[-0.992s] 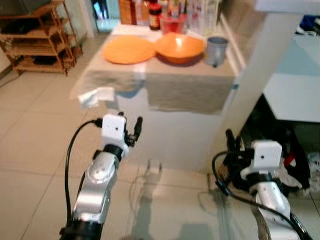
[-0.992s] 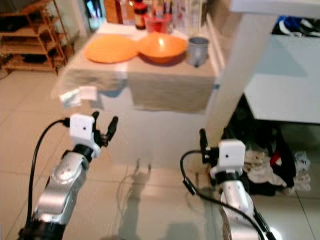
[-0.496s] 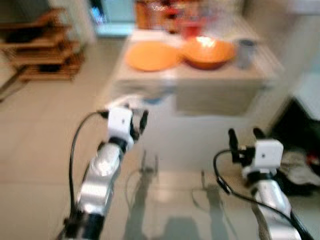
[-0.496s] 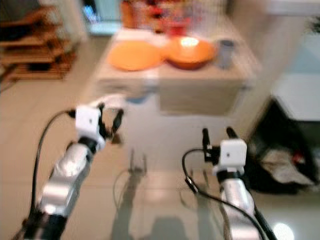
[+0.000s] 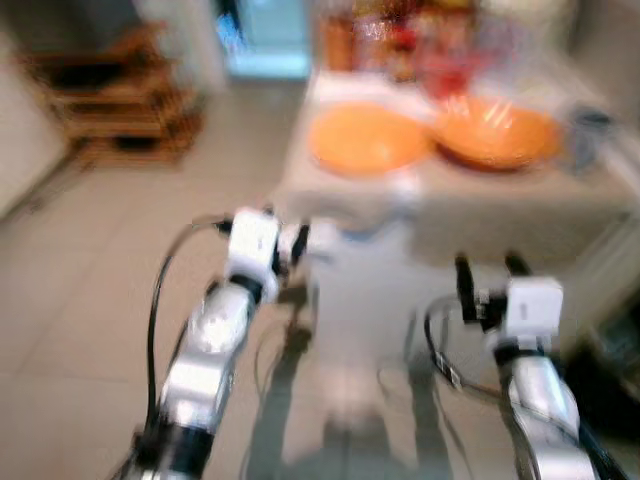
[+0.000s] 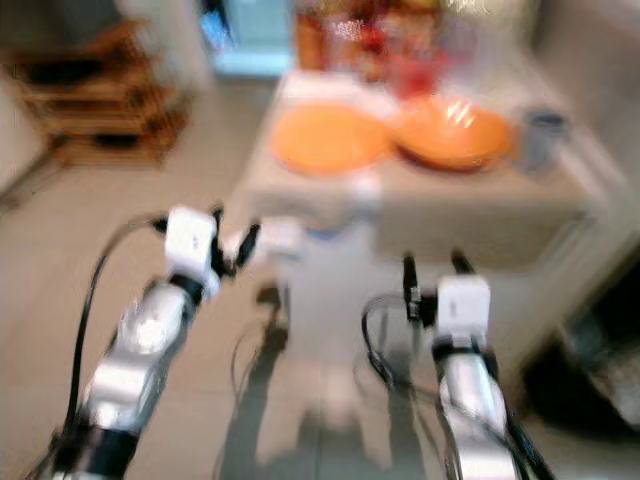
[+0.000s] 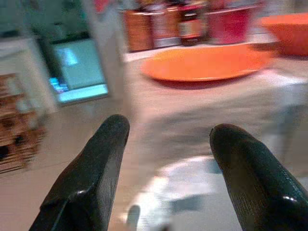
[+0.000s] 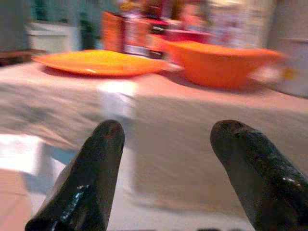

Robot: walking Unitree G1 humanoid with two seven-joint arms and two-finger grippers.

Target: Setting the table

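A flat orange plate [image 5: 368, 140] and an orange bowl [image 5: 495, 135] sit side by side on a cloth-covered table [image 5: 480, 195], with a grey cup [image 5: 590, 135] to the right of the bowl. My left gripper [image 5: 288, 232] is raised before the table's near left corner, open and empty. My right gripper [image 5: 488, 268] is held at about the same height, in front of the table's near edge, also open and empty. The left wrist view looks past its open fingers [image 7: 103, 159] at the plate [image 7: 207, 62]. The right wrist view faces the bowl [image 8: 221, 60] and plate [image 8: 98, 62]. The head views are blurred.
Bottles and jars [image 5: 400, 40] crowd the back of the table. A wooden shelf rack [image 5: 120, 110] stands at the far left on a tiled floor [image 5: 90, 300]. A bit of white cloth or paper [image 6: 280, 238] hangs at the table's near left corner.
The whole picture has shifted and blurred, so the camera moved; the table now appears further right and nearer. Both grippers keep their raised, open pose.
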